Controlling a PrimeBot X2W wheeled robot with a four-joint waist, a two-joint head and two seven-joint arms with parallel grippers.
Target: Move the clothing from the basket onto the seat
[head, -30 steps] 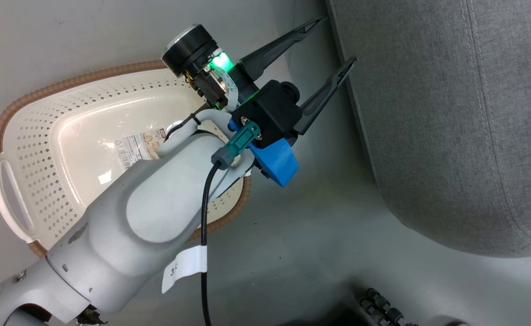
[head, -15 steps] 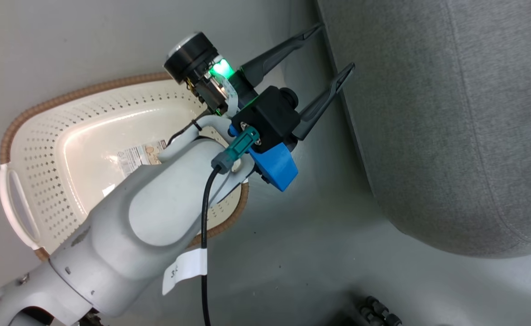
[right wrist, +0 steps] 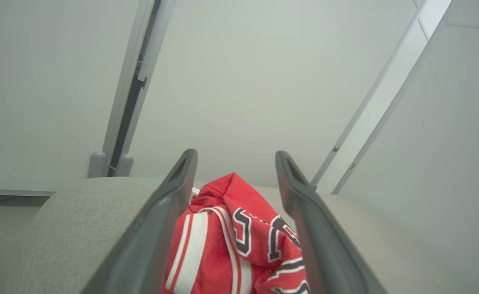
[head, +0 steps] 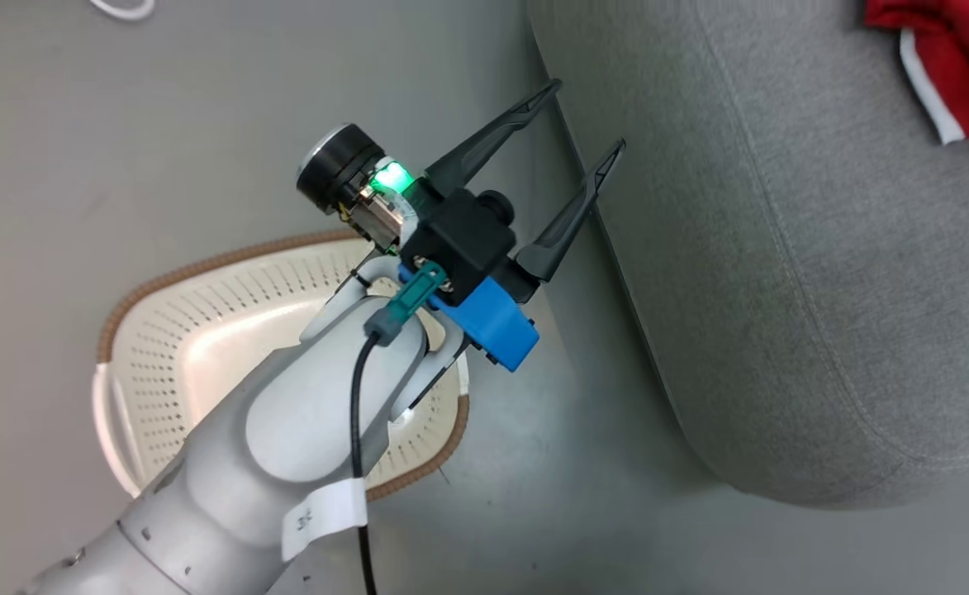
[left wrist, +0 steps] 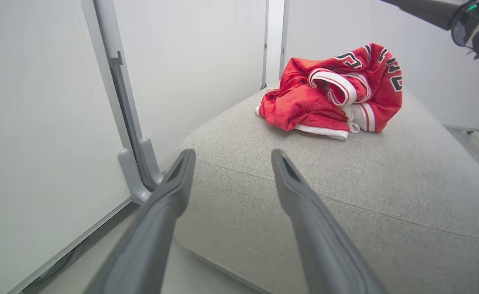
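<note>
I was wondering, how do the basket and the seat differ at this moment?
The basket is cream perforated plastic with a brown rim; the seat is grey fabric. The seat looks much larger than the basket. The seat carries the red clothing, while the basket's visible inside is bare, though the left arm covers part. Both have rounded corners.

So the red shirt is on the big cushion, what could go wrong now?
1. The right end effector is open with the clothing showing close between its fingers, so a finger might snag the fabric and drag it across the seat when it pulls away.
2. The left end effector is open between the basket and the seat's edge; a careless swing could bump either one.
</note>
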